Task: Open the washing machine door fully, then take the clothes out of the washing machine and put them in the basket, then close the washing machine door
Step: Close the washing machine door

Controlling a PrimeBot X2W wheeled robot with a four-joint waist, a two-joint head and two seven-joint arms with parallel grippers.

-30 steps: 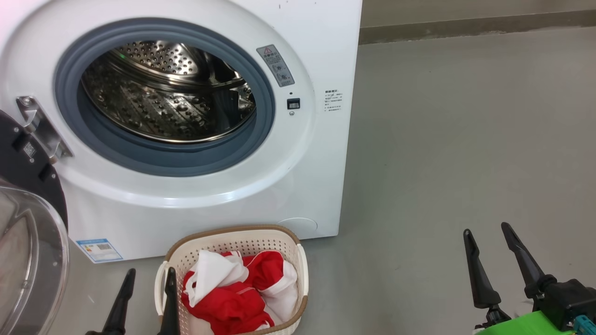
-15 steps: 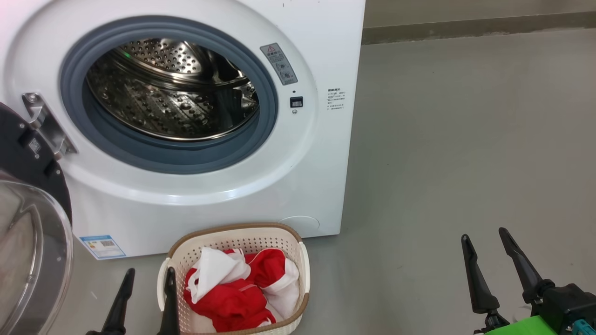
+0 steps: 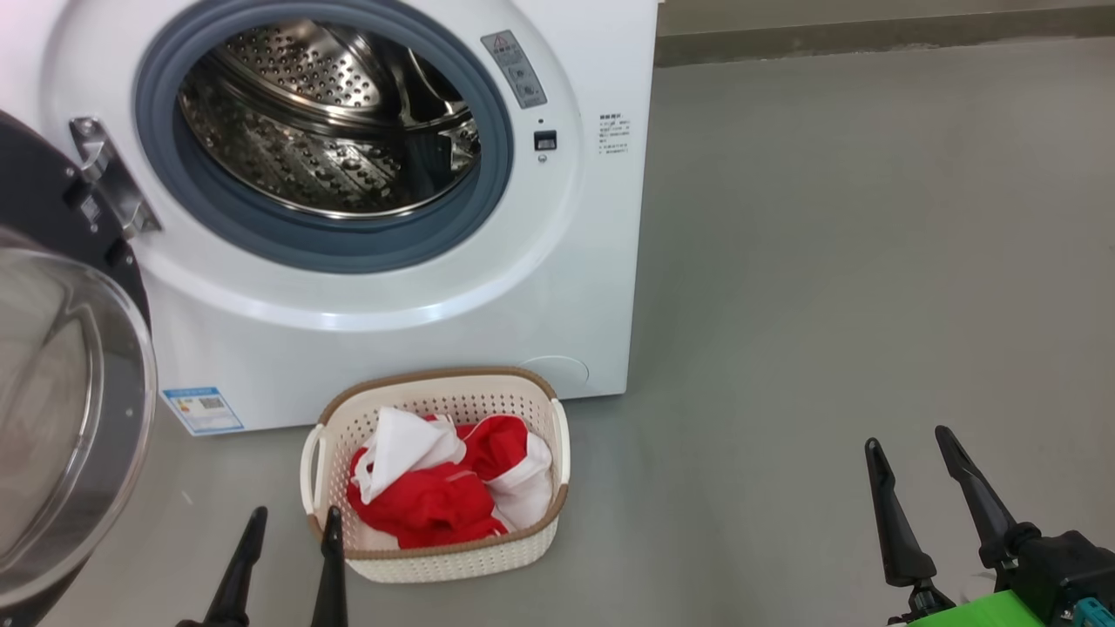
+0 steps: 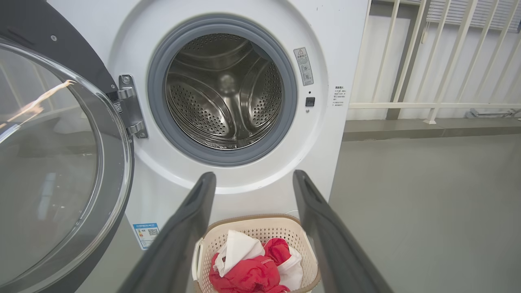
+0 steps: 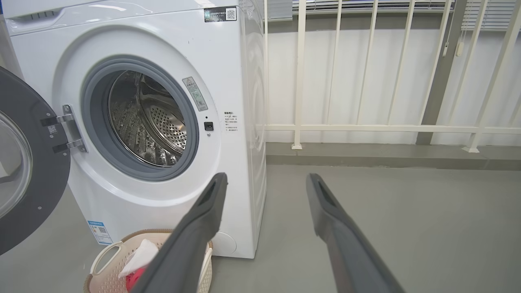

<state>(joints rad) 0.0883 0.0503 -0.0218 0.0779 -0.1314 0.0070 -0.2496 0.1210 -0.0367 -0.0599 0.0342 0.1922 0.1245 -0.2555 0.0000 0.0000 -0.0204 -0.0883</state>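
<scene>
The white washing machine (image 3: 392, 322) stands with its steel drum (image 3: 331, 113) bare. Its black door (image 3: 70, 418) with the clear glass window is swung wide to the left, also seen as the door (image 4: 53, 154) and the door (image 5: 24, 171). On the floor in front, the cream basket (image 3: 435, 553) holds the red and white clothes (image 3: 444, 488), likewise the clothes (image 4: 252, 268). My left gripper (image 3: 292, 522) is open and empty just left of the basket's near corner. Far to the right, my right gripper (image 3: 910, 448) hangs open over bare floor.
Grey floor (image 3: 827, 261) stretches right of the machine. A white railing (image 5: 386, 81) on a low kerb runs behind it. A blue label (image 3: 203, 409) is stuck low on the machine's front.
The head camera has pulled back and shifted, so the machine and basket sit higher in the picture and more of the door shows. Both grippers stay open.
</scene>
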